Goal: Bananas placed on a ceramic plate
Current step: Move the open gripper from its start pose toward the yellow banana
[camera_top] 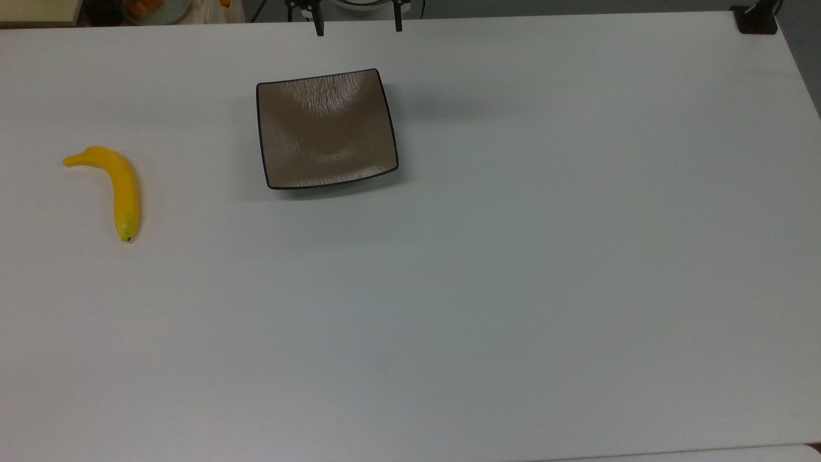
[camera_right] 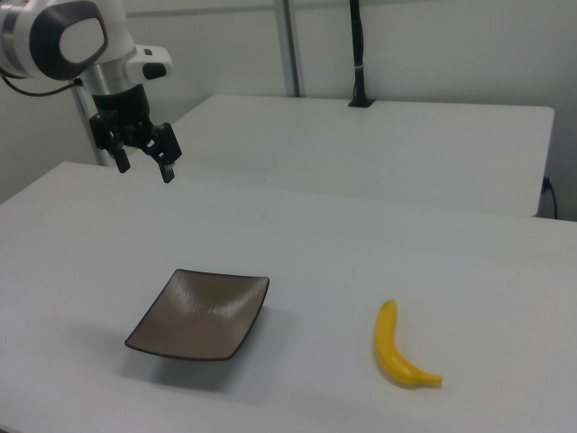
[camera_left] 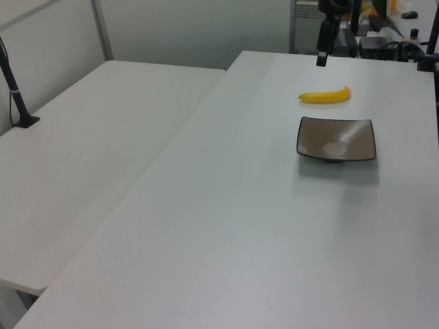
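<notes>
Banana (camera_top: 115, 186) lies at nine o'clock of the ceramic plate (camera_top: 326, 130), well apart; gripper (camera_right: 144, 154) hovers, fingers wide, empty. Likely light, smooth, stiff; mid-body grasp suits.

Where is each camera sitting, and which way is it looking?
Top view: sits overhead, looking down on the white table; the gripper pokes in at the top edge.
Left view: sits low at one end, looking along the table toward the ceramic plate and banana; the gripper hangs high near the plate.
Right view: sits on the arm's side, looking across the table; the open gripper hangs high above the table near the plate.
All three share the plate, the banana and the gripper.
</notes>
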Controlling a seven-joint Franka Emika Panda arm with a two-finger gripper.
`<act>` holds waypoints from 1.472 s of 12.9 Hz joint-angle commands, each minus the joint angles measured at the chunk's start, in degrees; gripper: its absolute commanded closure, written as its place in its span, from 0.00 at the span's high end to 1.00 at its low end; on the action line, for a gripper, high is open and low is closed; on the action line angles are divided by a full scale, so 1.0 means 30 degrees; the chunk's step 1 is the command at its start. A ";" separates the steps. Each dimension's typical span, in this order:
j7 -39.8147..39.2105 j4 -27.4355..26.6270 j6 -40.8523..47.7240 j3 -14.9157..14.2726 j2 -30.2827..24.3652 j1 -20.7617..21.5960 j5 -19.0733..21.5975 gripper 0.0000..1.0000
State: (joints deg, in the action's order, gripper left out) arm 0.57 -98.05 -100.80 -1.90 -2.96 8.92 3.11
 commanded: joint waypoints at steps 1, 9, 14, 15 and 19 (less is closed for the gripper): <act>-0.0160 0.0105 -0.0383 -0.0335 0.0107 0.0309 -0.0098 1.00; -0.4895 0.0163 -0.0208 -0.0335 0.0195 -0.0129 -0.0098 1.00; -0.7777 0.1385 -0.0032 -0.0335 0.1450 -0.1650 -0.0098 1.00; -0.7748 0.2351 0.0026 -0.0364 0.2093 -0.2002 -0.0098 1.00; -0.8917 0.7621 0.3213 -0.0423 0.5781 -0.4108 -0.0128 1.00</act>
State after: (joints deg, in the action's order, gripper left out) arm -23.44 -87.00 -97.76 -3.03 6.35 -0.29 2.98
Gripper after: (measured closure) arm 0.000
